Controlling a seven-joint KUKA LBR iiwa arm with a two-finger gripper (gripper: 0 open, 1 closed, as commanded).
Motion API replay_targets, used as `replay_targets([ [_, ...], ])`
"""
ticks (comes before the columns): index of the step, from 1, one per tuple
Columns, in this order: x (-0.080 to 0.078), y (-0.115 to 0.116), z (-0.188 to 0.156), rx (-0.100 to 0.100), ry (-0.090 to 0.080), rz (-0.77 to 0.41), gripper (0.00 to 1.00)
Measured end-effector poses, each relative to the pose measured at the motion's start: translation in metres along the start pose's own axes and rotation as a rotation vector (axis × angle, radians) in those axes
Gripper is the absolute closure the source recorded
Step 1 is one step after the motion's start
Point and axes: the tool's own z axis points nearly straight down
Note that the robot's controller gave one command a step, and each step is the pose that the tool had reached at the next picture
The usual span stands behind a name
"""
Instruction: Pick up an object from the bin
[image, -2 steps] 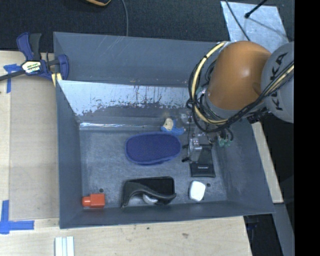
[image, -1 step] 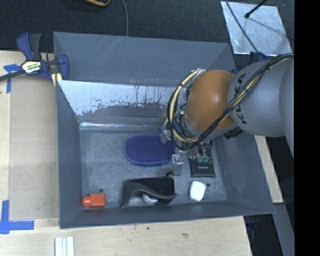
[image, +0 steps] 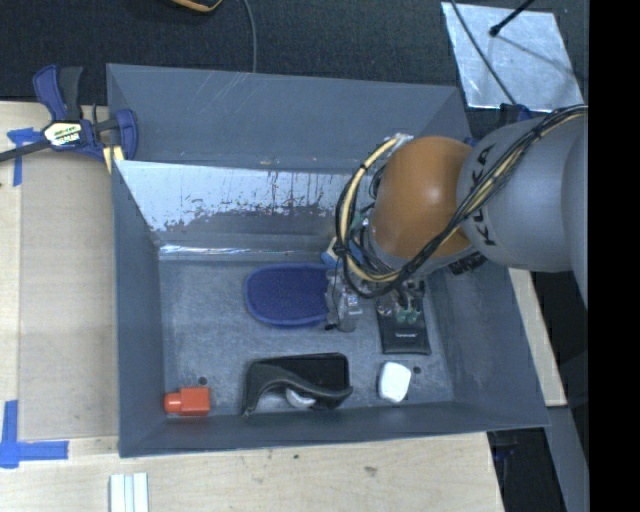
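My gripper (image: 343, 308) hangs low in the middle of the bin, under the arm's orange cover. It is at the right end of a flat blue oval thing (image: 285, 295) that lies on the bin floor, and seems to touch or overlap its edge. Just right of the gripper lies a small dark rectangular thing (image: 405, 335). In front of it, by the near wall, a black curved thing (image: 300, 382) with a light part underneath lies on the floor.
A small white lump (image: 394, 382) lies right of the black thing. An orange block (image: 187, 402) sits in the near left corner. The arm and its cables cover the bin's right back part.
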Motion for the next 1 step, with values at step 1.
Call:
replay_targets([
  [1, -0.0187, 0.0121, -0.0741, 0.0, -0.009, -0.04, 1.0],
])
